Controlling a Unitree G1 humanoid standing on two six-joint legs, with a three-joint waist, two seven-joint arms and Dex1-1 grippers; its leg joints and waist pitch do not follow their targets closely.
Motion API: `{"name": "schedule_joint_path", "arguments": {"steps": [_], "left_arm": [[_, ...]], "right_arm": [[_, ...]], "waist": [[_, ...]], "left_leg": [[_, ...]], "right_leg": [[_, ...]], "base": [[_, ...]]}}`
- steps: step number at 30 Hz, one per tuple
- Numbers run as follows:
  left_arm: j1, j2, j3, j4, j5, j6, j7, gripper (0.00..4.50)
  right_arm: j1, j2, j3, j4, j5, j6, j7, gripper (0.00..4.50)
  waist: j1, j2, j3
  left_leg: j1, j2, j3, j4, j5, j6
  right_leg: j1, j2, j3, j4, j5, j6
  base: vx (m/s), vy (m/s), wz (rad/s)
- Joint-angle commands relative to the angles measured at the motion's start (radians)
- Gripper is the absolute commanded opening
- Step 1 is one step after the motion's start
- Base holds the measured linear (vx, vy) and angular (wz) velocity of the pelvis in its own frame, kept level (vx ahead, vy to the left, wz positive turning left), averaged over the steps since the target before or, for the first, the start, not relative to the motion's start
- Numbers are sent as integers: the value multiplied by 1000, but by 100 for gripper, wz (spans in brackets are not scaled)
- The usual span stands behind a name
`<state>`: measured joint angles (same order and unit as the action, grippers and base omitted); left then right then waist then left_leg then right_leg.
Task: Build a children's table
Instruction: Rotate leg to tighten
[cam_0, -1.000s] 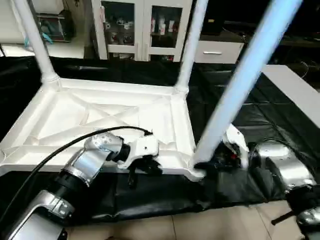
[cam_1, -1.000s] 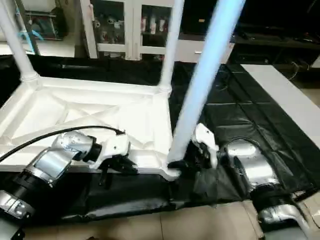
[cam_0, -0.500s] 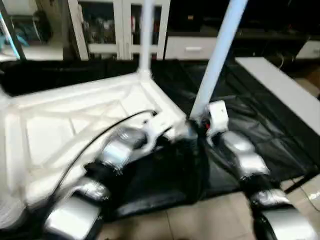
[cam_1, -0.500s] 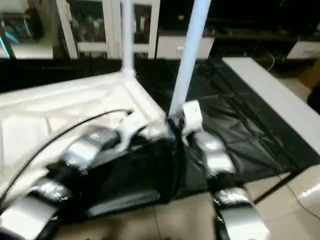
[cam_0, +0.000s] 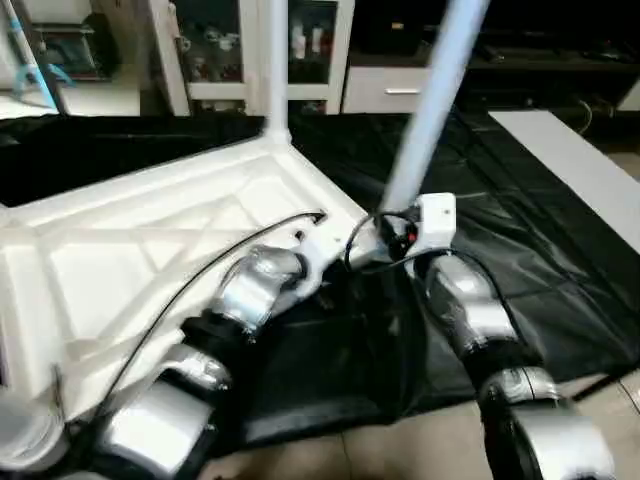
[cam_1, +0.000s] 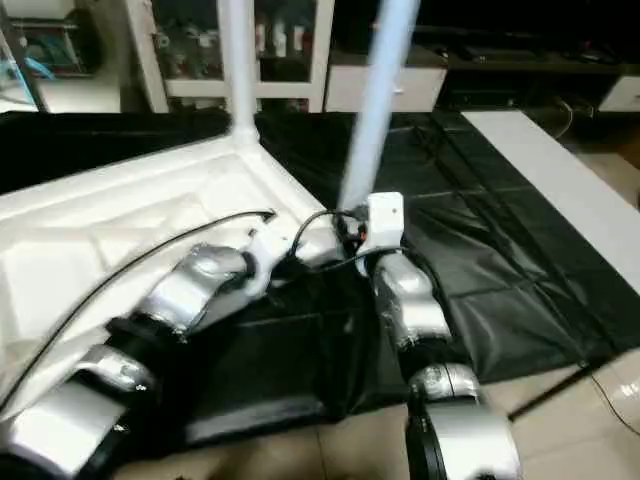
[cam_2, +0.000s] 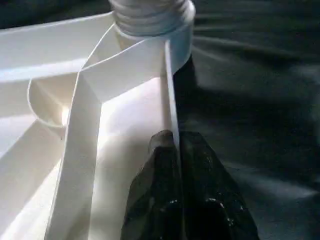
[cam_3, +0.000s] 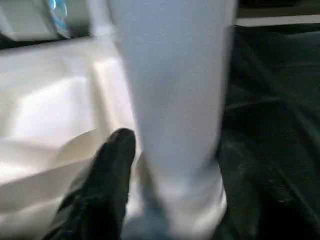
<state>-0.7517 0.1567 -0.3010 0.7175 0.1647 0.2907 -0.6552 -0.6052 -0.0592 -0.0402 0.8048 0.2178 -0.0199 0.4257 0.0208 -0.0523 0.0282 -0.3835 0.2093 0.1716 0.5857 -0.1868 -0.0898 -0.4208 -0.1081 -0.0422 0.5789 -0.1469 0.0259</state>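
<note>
left eye view: upside-down table top (cam_0: 150, 260), legs (cam_0: 432, 110) upright

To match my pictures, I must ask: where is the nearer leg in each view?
Left eye: leg slants up, right of centre.
Right eye: leg slants up, just right of centre.
Left wrist: leg, base alone, at the rim's end.
Right wrist: leg close up, mid-picture.
Shared landmark: the top's corner beneath it.

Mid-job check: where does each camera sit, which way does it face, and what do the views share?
Head pair: looks forward and down at the upturned top, over both silver forearms.
Left wrist: looks along the left gripper, pinched on the top's rim beside a leg socket.
Right wrist: looks along the right gripper at the near leg; a black finger shows on each side of it.
Shared: top and black cloth.
</note>
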Motion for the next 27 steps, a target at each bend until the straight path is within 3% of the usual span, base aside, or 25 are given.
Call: {"name": "schedule_joint_path", "arguments": {"steps": [1,2,4,5,6,9,10,13,14,15,16,18,19,21,23,25,26,27], "left_arm": [[27,10,-7,-75,-4,-65,-43,0],[43,26,-14,-96,-8,-60,-76,0],[65,51,-21,-126,-14,-52,-121,0],[95,92,-31,-166,-24,-38,-183,0],[95,92,-31,-166,-24,-38,-183,0],[136,170,-56,-212,-45,-39,-309,0],[150,200,-65,-223,-54,-55,-358,0],[168,239,-77,-244,-71,-65,-425,0],[183,271,-82,-256,-88,-94,-485,0],[186,279,-82,-260,-91,-96,-500,0],[191,290,-81,-263,-93,-95,-516,0],[199,311,-85,-265,-92,-118,-548,0],[204,321,-87,-267,-93,-128,-564,0],[218,339,-92,-287,-111,-146,-607,0],[248,368,-104,-334,-160,-173,-697,0],[251,371,-105,-338,-165,-177,-708,0],[256,375,-111,-361,-177,-159,-731,0],[260,377,-115,-378,-185,-145,-745,0]], "right_arm": [[36,-7,51,-91,33,46,113,300],[57,-32,54,-133,41,57,133,311],[88,-74,58,-193,52,80,167,330],[132,-142,63,-279,63,117,238,343],[132,-142,63,-279,63,117,238,350],[210,-278,91,-416,84,169,406,371],[245,-337,106,-473,100,193,485,383],[292,-411,122,-544,118,215,586,395],[344,-487,129,-616,136,246,674,425],[359,-507,131,-635,141,255,697,425],[379,-536,130,-662,149,270,727,425],[408,-574,128,-689,147,278,746,444],[419,-586,124,-696,143,276,746,444],[422,-586,114,-696,137,272,726,444],[414,-575,123,-682,104,232,683,444],[415,-576,124,-687,99,231,682,444],[403,-563,146,-675,79,218,680,444],[395,-554,161,-666,66,210,680,444]], "waist": [[7,3,-59],[10,2,-64],[19,3,-68],[28,5,-63],[31,5,-62],[40,1,-59],[43,1,-54],[45,0,-49],[40,0,-43],[40,0,-43],[41,0,-41],[38,-3,-39],[38,4,-38],[30,1,-42],[28,8,-43],[26,7,-45],[29,12,-46],[28,10,-47]], "left_leg": [[-3,8,5,-79,-190,71],[10,12,10,-69,-145,79],[11,9,14,-61,-52,106],[16,8,19,-58,-36,126],[14,9,18,-59,-36,133],[14,10,20,-61,-85,133],[15,14,20,-67,-141,121],[15,14,20,-72,-192,94],[16,13,18,-78,-266,65],[16,13,18,-78,-266,65],[19,17,15,-82,-313,56],[17,18,12,-85,-352,37],[21,18,10,-87,-365,30],[18,16,8,-88,-362,16],[22,17,9,-87,-350,11],[22,17,11,-85,-331,12],[26,17,13,-83,-320,18],[24,17,14,-83,-304,19]], "right_leg": [[64,-17,8,-47,-166,-195],[56,-18,12,-40,-93,-236],[58,-11,13,-26,32,-276],[53,-7,14,-25,63,-288],[58,-7,13,-23,64,-287],[58,-10,14,-30,-1,-274],[53,-13,17,-36,-73,-256],[51,-13,18,-45,-162,-229],[46,-14,18,-56,-271,-204],[46,-14,18,-56,-271,-204],[42,-16,20,-63,-323,-175],[41,-18,18,-69,-391,-155],[38,-19,19,-70,-406,-152],[40,-18,19,-69,-398,-149],[37,-16,20,-65,-353,-166],[38,-12,20,-58,-299,-185],[37,-11,20,-56,-267,-199],[39,-11,20,-51,-241,-210]], "base": [[0,0,0],[0,0,0],[26,-4,0],[0,0,0],[0,0,0],[0,0,0],[0,0,0],[0,0,0],[0,0,0],[0,0,0],[0,0,0],[0,0,0],[0,0,0],[0,0,0],[0,0,0],[0,0,0],[0,0,0],[0,0,0]]}}
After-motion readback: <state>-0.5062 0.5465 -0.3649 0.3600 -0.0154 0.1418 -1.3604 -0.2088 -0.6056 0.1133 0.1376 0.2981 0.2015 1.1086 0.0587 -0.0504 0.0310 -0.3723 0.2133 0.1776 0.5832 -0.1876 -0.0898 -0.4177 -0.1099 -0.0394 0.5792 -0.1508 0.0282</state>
